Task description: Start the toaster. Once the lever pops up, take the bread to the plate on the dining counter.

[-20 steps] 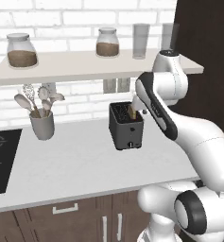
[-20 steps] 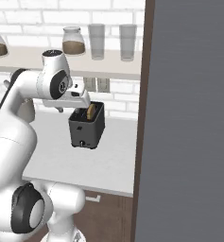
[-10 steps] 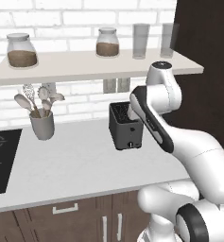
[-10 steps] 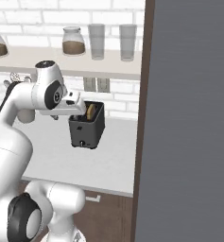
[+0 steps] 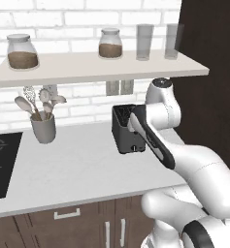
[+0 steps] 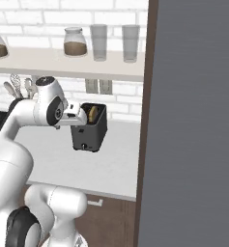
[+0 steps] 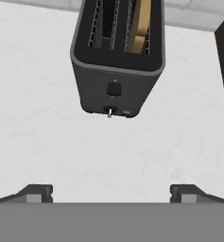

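A: Toaster [image 5: 127, 130] in left base view?
B: Dark grey box on the pale worktop [image 5: 77, 169], below the shelf [image 5: 87, 68]. White arm covers its right side. Grey utensil cup [image 5: 43, 128] well to its left, black hob [image 5: 0, 164] at the left edge.

A: Right base view?
B: Toaster [image 6: 89, 129] near the brick wall, bread [image 6: 93, 115] standing in a slot, tan top edge showing. Arm's wrist is just beside its left side.

A: Hand view?
B: Toaster [image 7: 117, 56] seen from above, narrow face toward camera. Bread [image 7: 141, 26] in the right slot. Lever [image 7: 114, 88] on that face, tiny knob [image 7: 109, 112] low down. Gripper [image 7: 111, 193] spread wide, fingertips [image 7: 38, 192] far apart, holding nothing, apart from the toaster.
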Available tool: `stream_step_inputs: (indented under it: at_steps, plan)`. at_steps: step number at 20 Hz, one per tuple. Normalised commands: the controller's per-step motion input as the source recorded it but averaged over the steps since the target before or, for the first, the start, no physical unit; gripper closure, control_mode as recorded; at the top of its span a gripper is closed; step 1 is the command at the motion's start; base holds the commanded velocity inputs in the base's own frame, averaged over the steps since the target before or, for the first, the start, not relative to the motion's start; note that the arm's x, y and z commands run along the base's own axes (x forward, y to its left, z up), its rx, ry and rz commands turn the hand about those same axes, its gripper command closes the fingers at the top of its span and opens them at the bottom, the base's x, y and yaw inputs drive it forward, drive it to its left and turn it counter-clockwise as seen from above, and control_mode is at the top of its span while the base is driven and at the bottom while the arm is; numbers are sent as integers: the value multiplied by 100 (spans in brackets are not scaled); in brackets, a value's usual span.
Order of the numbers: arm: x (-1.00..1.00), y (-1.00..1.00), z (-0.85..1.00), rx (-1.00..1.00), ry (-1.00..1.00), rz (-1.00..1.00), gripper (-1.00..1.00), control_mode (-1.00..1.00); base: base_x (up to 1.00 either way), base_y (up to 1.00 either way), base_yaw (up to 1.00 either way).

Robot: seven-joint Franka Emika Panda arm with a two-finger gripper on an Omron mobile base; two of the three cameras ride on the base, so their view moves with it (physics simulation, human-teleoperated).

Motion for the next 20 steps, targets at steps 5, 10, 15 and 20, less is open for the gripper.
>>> stream_step_inputs:
  at_steps: [5, 10, 15, 20]
  plan:
    - [15, 5, -29, 0, -11, 0, -100, -100, 0, 0, 0]
    - [23, 9, -19, 2, -3, 0, -100, -100, 0, 0, 0]
    - [35, 17, -16, 5, 0, 0, -100, -100, 0, 0, 0]
    - [36, 16, -14, 5, 0, 0, -100, -100, 0, 0, 0]
